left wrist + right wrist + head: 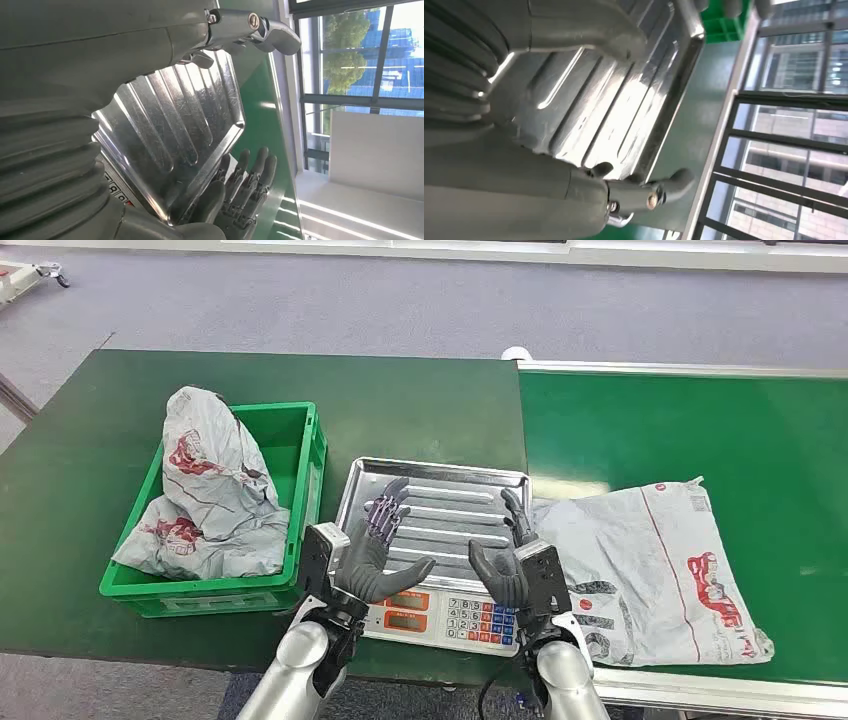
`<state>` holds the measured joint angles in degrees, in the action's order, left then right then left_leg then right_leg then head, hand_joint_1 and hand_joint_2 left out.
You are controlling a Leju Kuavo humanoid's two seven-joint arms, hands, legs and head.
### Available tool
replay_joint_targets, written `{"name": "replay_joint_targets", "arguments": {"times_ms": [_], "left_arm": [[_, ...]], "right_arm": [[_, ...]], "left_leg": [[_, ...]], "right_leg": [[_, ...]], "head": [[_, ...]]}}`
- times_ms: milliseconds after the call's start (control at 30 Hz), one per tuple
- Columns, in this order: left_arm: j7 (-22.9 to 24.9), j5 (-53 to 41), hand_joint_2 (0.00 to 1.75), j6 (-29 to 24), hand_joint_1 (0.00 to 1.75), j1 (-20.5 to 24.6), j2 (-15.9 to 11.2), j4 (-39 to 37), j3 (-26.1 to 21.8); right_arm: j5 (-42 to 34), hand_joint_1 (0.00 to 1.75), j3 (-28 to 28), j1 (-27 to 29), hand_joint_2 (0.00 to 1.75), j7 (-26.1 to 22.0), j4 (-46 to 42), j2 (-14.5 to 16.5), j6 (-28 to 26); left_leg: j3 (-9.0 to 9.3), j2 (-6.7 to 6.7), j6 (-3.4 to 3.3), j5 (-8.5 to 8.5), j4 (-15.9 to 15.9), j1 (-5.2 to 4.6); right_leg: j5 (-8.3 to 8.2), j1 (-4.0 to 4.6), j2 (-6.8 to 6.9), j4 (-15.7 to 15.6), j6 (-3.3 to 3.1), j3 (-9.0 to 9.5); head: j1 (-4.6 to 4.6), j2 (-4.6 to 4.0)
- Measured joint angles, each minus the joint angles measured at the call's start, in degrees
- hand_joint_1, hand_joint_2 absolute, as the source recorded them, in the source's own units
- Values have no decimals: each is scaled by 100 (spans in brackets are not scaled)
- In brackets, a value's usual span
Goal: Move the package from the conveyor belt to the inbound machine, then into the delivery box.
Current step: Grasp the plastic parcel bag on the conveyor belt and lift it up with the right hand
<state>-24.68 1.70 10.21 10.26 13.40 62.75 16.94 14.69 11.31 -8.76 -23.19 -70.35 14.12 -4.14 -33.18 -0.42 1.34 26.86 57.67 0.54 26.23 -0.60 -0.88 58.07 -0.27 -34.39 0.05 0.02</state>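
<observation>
A grey plastic mail package (pixel 660 565) with red print lies flat on the green conveyor belt (pixel 700 430) at the right. The inbound machine is a scale with a ribbed steel tray (pixel 440 505) and a keypad (pixel 475 620) at its front. Both my hands hover over the tray's near part, palms facing each other and holding nothing. My left hand (pixel 378 550) has its fingers spread, and my right hand (pixel 510 560) stands just left of the package's edge. The green delivery box (pixel 300 455) at the left holds two grey packages (pixel 215 490).
The dark green table (pixel 400 405) carries the box and scale; its front edge runs close to my body. A metal rail (pixel 680 368) borders the conveyor's far side. Grey floor lies beyond the table, and windows show in both wrist views.
</observation>
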Motion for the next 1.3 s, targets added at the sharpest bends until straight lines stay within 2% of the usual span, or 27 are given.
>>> {"name": "replay_joint_targets", "arguments": {"times_ms": [233, 533, 733, 900, 1067, 1300], "left_arm": [[-16, -69, 175, 0, 0, -150, -32, 112, -20], [-17, -73, 175, -1, 0, -173, -35, 154, -28], [-18, -108, 175, -60, 0, -305, -61, 294, -55], [-20, -158, 175, -14, 0, -420, -79, 414, -124], [-32, -154, 175, 13, 0, -419, -80, 424, -142], [-46, -114, 175, 13, 0, -418, -95, 430, -142]], "right_arm": [[221, 0, -288, -46, 175, 20, 1, -155, -124], [288, 0, -364, -51, 175, 22, 1, -219, -162], [841, 0, -673, -249, 175, 157, 173, -427, -898], [1525, 0, -1234, -710, 175, 371, 922, -807, -1586], [2632, 0, -1651, -1419, 175, 1078, 2251, -1200, -2253], [3242, 0, -1853, -2116, 175, 1684, 3688, -1599, -2424]], "left_leg": [[-2, 0, 0, 0, 0, 0], [-2, -1, 0, 0, 0, 0], [-2, -3, -2, 0, 0, -5], [-2, -2, -13, 1, 3, -16], [-2, -2, -22, -4, 6, -18], [-3, -3, -26, -7, 7, -18]], "right_leg": [[0, -1, 1, 0, 0, 0], [0, -1, 1, 0, 0, 0], [-1, -1, 2, 0, 2, 1], [-8, -6, 2, -1, 14, 2], [-13, -8, 2, -1, 20, 2], [-13, -8, 3, -1, 21, 1]], "head": [[1, 0], [0, 0], [1, 0], [1, 0], [0, 0], [0, 0]]}}
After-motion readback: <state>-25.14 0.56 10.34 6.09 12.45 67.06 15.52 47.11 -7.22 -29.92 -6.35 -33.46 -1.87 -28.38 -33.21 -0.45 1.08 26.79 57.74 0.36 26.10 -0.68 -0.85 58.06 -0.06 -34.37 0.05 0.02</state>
